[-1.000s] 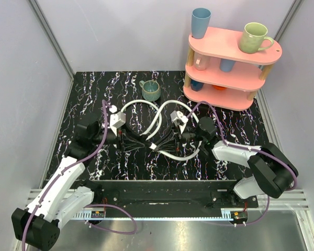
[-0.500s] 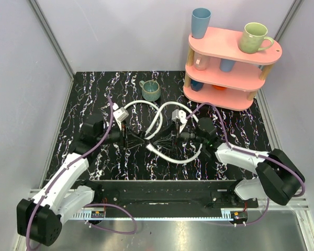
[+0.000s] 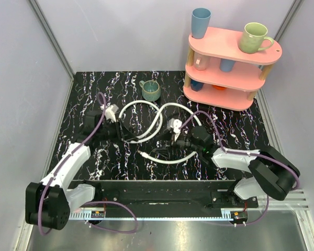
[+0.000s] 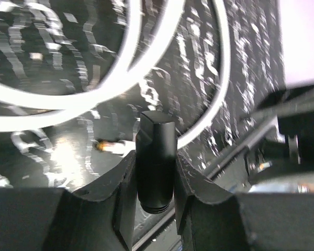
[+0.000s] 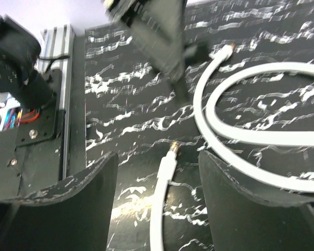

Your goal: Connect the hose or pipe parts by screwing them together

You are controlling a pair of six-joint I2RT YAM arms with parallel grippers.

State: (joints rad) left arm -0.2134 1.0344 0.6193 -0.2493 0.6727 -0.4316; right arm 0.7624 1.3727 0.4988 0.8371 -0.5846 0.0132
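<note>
Teal mug on marbled table near a pink shelf, blue cup and green mug atop.

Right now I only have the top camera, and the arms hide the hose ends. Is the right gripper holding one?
Observer: No. The right wrist view shows the right gripper open. A brass-tipped hose end lies on the table between its fingers, touching neither.
Operator: And the left one?
Observer: The left wrist view shows the left gripper shut on a black cylinder, not on a hose.
Operator: Where is the other fitting?
Observer: The right wrist view shows the second hose end lying farther out, its tip apart from the black cylinder.
</note>
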